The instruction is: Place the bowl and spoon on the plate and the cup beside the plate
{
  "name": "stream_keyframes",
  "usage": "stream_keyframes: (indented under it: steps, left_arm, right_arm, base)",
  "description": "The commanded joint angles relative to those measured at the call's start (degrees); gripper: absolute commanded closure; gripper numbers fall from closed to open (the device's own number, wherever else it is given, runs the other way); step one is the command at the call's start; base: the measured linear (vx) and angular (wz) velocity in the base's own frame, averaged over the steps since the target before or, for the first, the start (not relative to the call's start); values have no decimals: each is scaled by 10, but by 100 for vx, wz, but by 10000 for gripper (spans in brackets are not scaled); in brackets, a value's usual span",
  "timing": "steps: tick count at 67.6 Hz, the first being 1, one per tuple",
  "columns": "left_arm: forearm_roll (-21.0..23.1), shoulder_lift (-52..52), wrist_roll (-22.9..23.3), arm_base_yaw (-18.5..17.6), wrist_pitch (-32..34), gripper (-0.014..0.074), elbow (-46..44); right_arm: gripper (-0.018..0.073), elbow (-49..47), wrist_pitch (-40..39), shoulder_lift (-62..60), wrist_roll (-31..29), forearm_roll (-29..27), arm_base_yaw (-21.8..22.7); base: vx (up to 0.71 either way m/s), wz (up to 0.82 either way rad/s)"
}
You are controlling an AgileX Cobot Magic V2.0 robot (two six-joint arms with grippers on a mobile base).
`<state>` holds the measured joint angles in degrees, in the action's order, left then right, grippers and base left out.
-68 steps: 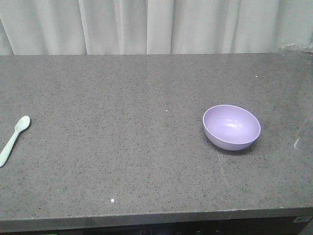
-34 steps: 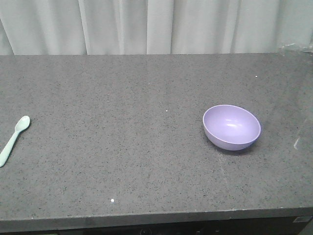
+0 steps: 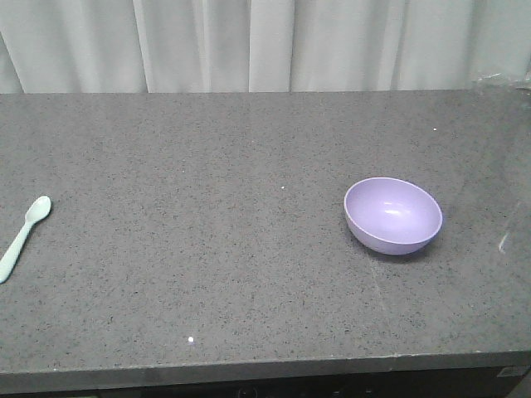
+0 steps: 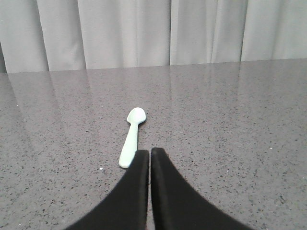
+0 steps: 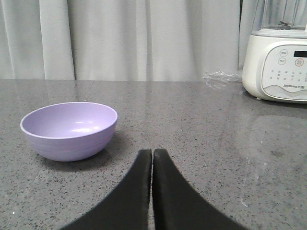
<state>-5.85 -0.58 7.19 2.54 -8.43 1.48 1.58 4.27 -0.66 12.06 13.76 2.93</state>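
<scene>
Lying apart: spoon (image 3: 23, 236), bowl (image 3: 392, 215) | left end effector (image 4: 149, 151) clenched | right end effector (image 5: 152, 151) clenched

no visible change, nothing has moved

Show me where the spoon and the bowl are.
spoon (image 3: 20, 245), front-facing view, on the middle of its handle.
bowl (image 3: 393, 215), front-facing view, on its inner surface.

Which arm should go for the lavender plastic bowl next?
Right, probably. The round lavender plastic bowl sits just ahead of the right gripper, while the left gripper faces the pale mint-green spoon instead. Both are shut, so open first.
</scene>
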Motion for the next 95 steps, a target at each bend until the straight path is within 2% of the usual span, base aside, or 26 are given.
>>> stream_keyframes:
  steps: [1,44,56,65,79,89,95]
  left_arm:
    - [1,-7,5,-1,39,603,-4]
    - [1,-7,5,-1,39,603,-4]
    - [1,-7,5,-1,39,603,-4]
    - [2,-7,7,-1,57,603,-4]
    - [87,-7,85,-1,158,603,-9]
    - [137,-7,138,-1,228,603,-9]
    - [142,-7,167,-1,245,603,-9]
  right_arm:
    - [562,2,-43,-5,0,4,3]
    - [562,2,-43,-5,0,3,3]
    - [562,2,-71,-5,1,-1,3]
    - [562,2,-108,-5,43,-53,3]
    - [562,1,-121,-5,121,-158,3]
    - [562,1,-121,-4,137,-166,3]
    - [562,0,-121,-4,140,-170,3]
  base:
    - [0,0]
    - [0,0]
    - [0,0]
    - [0,0]
    - [0,0]
    - [0,0]
    - [0,0]
